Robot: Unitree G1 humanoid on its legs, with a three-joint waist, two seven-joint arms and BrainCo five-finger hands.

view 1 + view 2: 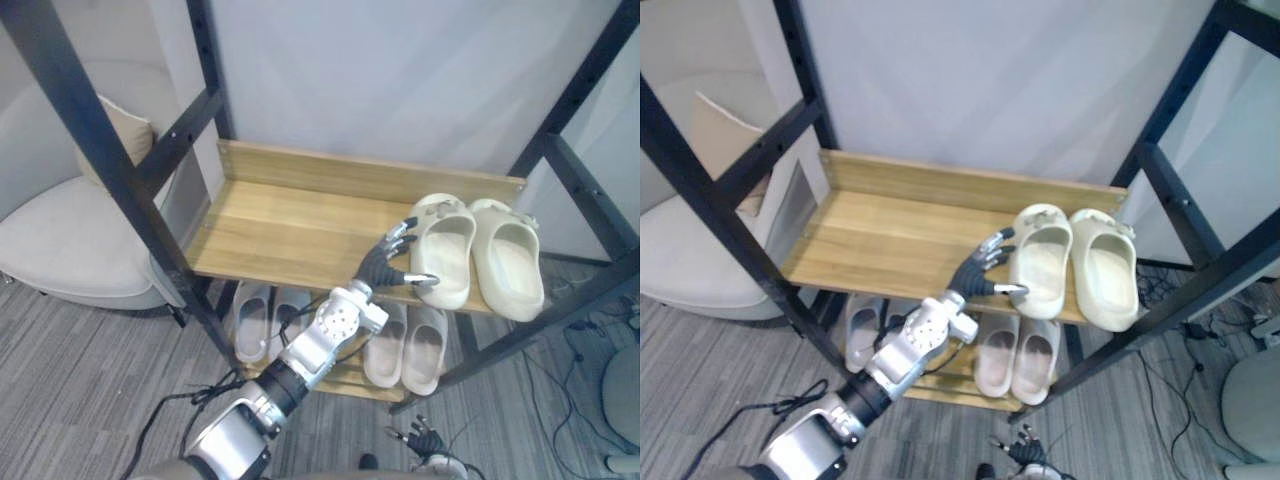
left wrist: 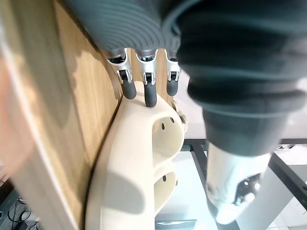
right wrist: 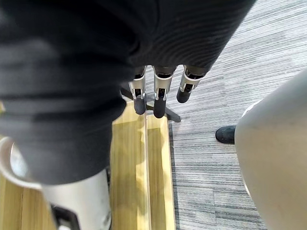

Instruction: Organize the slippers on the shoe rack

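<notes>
Up on the upper rack shelf (image 1: pixel 280 235), the left hand (image 1: pixel 378 266) sets its fingers (image 1: pixel 396 240), spread straight, against the nearer cream slipper (image 1: pixel 448 252)

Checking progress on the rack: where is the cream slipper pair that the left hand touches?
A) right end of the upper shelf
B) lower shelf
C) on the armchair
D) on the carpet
A: the cream slippers lie side by side at the upper shelf's right end, the left hand touching one.
</notes>
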